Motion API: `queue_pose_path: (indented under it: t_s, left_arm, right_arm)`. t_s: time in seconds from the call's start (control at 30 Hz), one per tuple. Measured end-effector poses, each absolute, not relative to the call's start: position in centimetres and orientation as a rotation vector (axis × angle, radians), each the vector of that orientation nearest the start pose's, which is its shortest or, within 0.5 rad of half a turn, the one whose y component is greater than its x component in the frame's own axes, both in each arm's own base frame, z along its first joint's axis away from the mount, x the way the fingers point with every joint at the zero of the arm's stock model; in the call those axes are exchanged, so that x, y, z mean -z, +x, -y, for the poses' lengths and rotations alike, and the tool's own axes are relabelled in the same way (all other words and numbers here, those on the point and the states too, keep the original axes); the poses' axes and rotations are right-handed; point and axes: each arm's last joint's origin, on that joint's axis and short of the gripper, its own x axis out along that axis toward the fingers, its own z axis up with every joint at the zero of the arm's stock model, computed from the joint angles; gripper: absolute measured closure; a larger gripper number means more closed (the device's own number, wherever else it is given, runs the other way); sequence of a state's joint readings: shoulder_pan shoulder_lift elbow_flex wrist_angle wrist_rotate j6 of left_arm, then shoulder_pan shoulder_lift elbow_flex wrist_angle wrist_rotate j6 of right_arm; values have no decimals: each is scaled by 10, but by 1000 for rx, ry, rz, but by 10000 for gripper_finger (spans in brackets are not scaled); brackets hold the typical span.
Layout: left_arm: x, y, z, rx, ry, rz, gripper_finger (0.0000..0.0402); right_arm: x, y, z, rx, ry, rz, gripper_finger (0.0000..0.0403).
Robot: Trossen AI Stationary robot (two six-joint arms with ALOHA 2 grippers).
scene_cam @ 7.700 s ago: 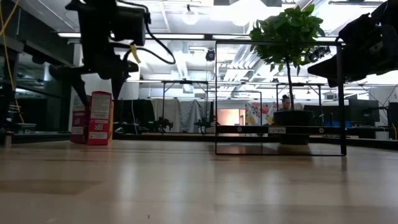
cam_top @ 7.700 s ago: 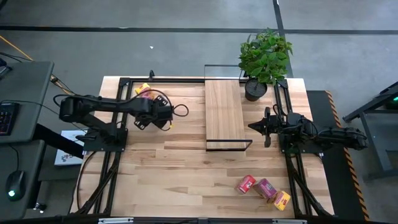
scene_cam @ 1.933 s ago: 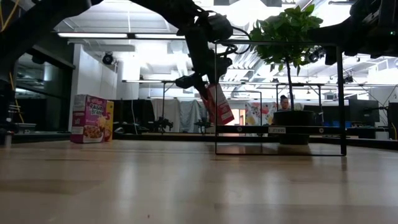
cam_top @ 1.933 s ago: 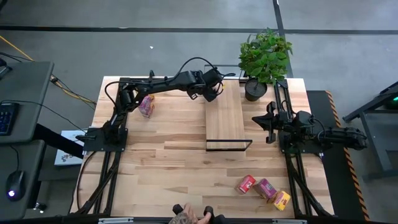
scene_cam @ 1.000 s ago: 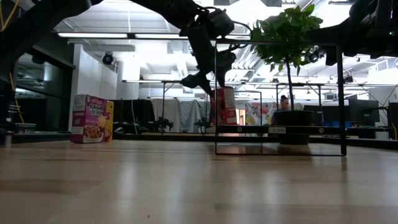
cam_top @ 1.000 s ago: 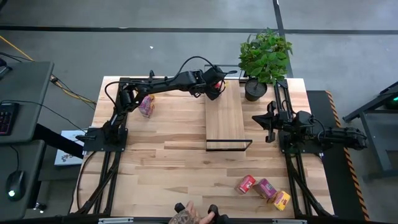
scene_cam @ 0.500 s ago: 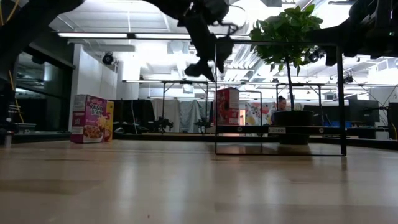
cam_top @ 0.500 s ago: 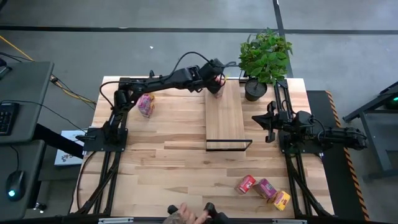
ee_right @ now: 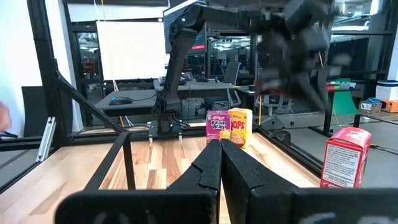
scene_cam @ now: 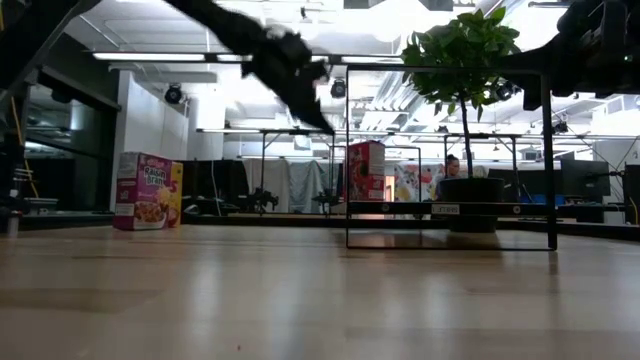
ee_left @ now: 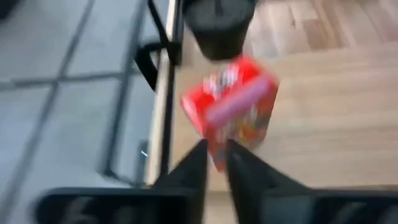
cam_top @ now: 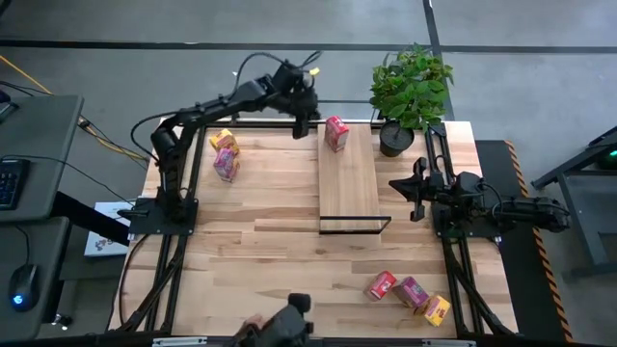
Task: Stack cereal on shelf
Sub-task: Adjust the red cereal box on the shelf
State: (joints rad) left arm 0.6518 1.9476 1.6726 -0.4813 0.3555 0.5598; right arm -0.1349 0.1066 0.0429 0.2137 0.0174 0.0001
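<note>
Two boxes, one yellow box [cam_top: 223, 140] and one pink box [cam_top: 227, 164], wait near the table's [cam_top: 260, 270] back left corner. The left gripper [cam_top: 301, 122] hangs just off the shelf's [cam_top: 347, 188] back edge, empty with its fingers close together. One red box [cam_top: 335, 133] stands upright there. It should nudge the red box into place before going for the next box. The right gripper [cam_top: 416, 198] rests closed beside the shelf. Three more boxes [cam_top: 409, 294] lie near the front right corner.

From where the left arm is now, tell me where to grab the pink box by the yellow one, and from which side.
Grip the pink box across its two narrow side edges, coming straight down from above. It stands upright on the table, and the yellow box sits close on its far side, so a level approach from there looks blocked. The left gripper hangs near the shelf, beside the red box.
</note>
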Motion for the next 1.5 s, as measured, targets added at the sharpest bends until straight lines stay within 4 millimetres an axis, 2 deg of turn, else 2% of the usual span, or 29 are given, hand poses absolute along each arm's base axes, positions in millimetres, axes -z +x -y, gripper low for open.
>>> queue_pose_path:
  t_s: [0.03, 0.13, 0.27, 0.37, 0.57, 0.8, 1.5]
  left_arm:
    - [-262, 353, -258, -93, 139, -713, 390]
    - [-229, 353, -248, -85, 66, -720, 386]
    - [-211, 366, -227, -77, 66, -654, 399]
    - [-201, 378, -213, -172, 142, -611, 399]
    - [-201, 385, -202, -309, 180, -594, 401]
    - [-193, 381, -204, -380, 157, -635, 401]
    - [-183, 378, -224, -395, 107, -595, 401]
  right_arm:
    - [-190, 100, 14, 152, -9, 150, 402]
    - [-190, 100, 14, 152, -9, 148, 402]
    - [-190, 100, 14, 154, -29, 145, 402]
    - [-190, 100, 14, 157, -56, 142, 402]
    - [-189, 101, 14, 160, -51, 133, 402]
    - [-188, 101, 14, 161, -59, 125, 402]
    - [-189, 101, 14, 163, -60, 132, 402]
